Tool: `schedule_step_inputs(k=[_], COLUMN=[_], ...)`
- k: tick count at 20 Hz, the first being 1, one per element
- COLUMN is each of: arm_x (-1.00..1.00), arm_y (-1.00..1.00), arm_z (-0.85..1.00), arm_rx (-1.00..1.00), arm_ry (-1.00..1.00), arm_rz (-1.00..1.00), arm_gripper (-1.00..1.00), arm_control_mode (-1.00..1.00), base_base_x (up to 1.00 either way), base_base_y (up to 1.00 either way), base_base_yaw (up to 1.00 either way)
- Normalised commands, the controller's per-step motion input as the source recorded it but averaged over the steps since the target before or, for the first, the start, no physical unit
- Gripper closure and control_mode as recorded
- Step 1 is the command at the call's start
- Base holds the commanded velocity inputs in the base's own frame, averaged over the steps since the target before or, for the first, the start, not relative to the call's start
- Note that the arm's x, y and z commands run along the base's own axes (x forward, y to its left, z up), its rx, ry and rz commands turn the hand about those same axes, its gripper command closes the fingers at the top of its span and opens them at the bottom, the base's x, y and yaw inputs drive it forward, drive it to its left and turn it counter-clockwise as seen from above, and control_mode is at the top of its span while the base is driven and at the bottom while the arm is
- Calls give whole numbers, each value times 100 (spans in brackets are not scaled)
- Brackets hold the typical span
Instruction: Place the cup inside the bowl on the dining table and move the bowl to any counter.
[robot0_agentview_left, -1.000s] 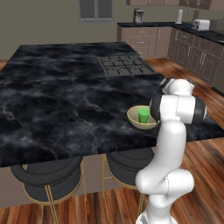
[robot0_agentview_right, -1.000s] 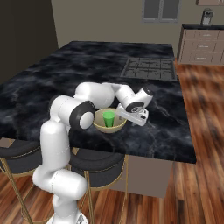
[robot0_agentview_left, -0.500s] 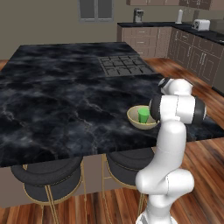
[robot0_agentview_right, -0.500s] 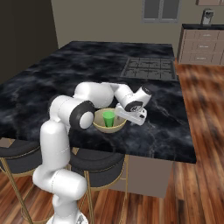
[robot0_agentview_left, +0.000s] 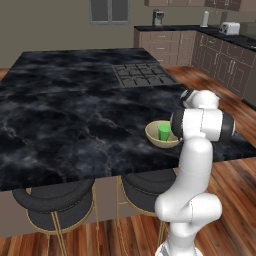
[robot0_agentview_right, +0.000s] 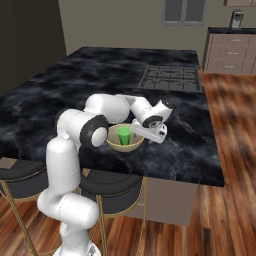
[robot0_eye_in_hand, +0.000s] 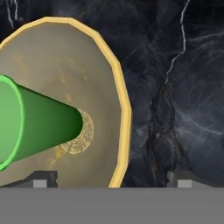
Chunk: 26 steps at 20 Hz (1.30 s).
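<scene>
Small green tapered cup (robot0_agentview_right: 124, 136) standing upright inside wide tan round bowl (robot0_agentview_right: 114, 145), bowl on black marble dining table (robot0_agentview_left: 65, 125) near its front edge, built-in gas cooktop (robot0_agentview_left: 141, 74) behind, round black stools (robot0_agentview_left: 55, 202) beneath.

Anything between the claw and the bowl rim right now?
Nothing visible. In the hand view the claw straddles the bowl rim: one fingertip over the inside, the other over the dining table. The cup stands upright mid-bowl, clear of that rim section.
</scene>
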Motion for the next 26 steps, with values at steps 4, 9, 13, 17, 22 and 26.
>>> schedule_step_inputs(k=[4,9,13,17,22,26], arm_x=[0,0,0,0,0,2], arm_y=[0,0,0,0,0,4], arm_z=[-8,-4,-5,-11,-8,-2], arm_rx=[0,0,0,0,0,0], arm_ry=[0,0,0,0,0,0], arm_rz=[3,3,3,3,3,2], arm_gripper=[-100,-100,-100,-100,-100,-100], arm_control_mode=[-100,-100,-100,-100,-100,-100], base_base_x=[0,0,0,0,0,0], base_base_y=[0,0,0,0,0,0], base_base_yaw=[0,0,0,0,0,0])
